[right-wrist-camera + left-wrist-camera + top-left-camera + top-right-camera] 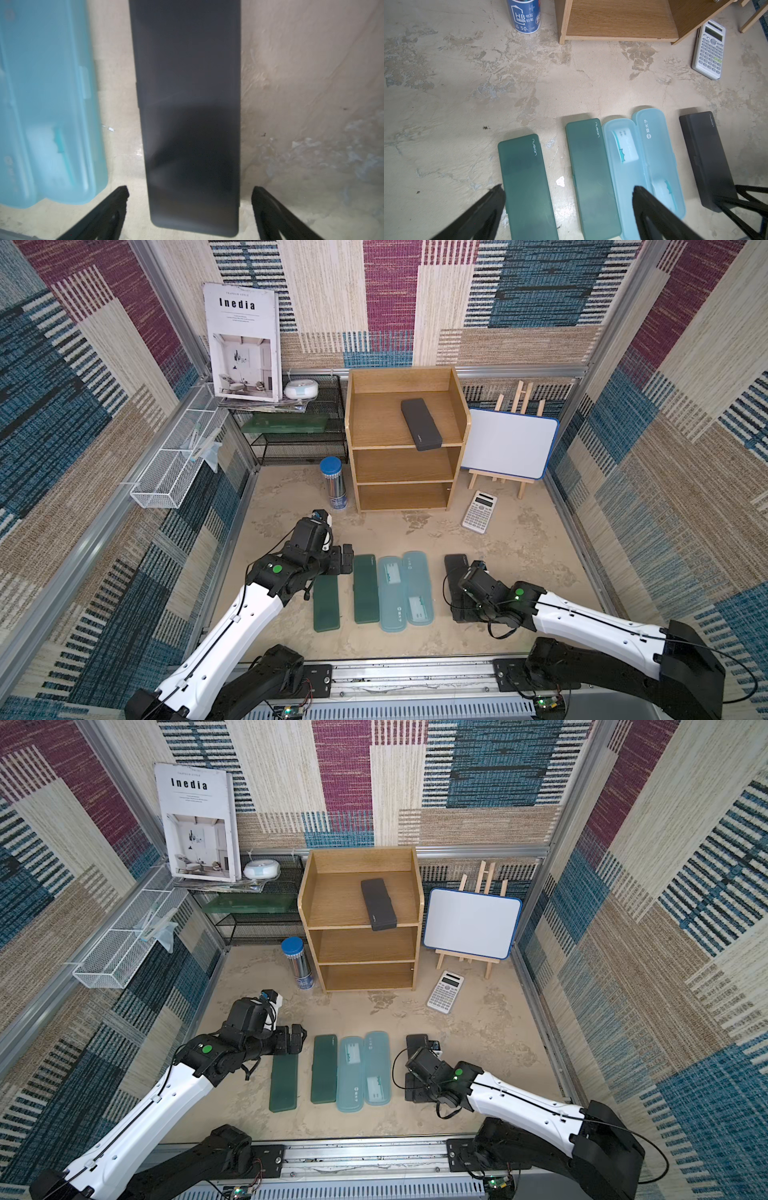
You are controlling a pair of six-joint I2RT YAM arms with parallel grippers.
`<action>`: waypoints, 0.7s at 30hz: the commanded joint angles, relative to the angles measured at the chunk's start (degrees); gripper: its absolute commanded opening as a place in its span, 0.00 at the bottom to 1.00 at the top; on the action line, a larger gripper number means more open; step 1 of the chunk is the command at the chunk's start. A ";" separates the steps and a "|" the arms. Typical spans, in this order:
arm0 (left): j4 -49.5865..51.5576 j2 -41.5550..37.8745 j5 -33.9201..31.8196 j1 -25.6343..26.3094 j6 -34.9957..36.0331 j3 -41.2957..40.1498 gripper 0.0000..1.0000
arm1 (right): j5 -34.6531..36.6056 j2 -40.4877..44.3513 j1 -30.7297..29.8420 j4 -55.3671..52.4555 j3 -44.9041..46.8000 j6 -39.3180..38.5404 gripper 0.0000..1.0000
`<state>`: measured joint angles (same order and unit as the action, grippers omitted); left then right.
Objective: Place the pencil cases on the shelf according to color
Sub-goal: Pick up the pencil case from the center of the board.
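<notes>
Before the shelf (623,20), green case (525,182) marked "nusign", "HB" tube (525,16), left pincer (566,189) spread, right pincer (190,189) spread astride black case (187,104).

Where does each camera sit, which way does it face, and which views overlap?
Top views: high above the arms' bases, looking down and forward to the shelf at the back; left arm and right arm show.
Left wrist: on the left arm, facing forward over the row of cases to the shelf's foot; open left pincer frames it.
Right wrist: on the right arm, looking down on the black case on the table; open right pincer straddles it.
Shared: both wrist views show that black case and the light blue cases.
</notes>
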<state>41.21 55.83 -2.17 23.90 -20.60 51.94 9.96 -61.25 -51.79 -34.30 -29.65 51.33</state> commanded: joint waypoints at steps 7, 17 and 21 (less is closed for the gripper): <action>-0.72 -0.21 0.24 0.00 0.12 -0.09 0.99 | -0.20 -6.64 -0.11 2.31 -0.41 -0.66 0.97; -0.79 -0.29 0.33 -0.12 0.12 -0.09 0.99 | -1.48 -5.83 -1.07 4.19 2.60 -0.08 0.82; -0.63 -0.64 -0.09 -0.13 0.00 -0.03 1.00 | -0.66 -3.81 -2.18 3.55 2.78 0.32 0.71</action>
<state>41.21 55.55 -1.74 23.83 -20.60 51.94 13.32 -65.56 -53.28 -30.83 -27.35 50.37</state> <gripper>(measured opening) 0.996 0.735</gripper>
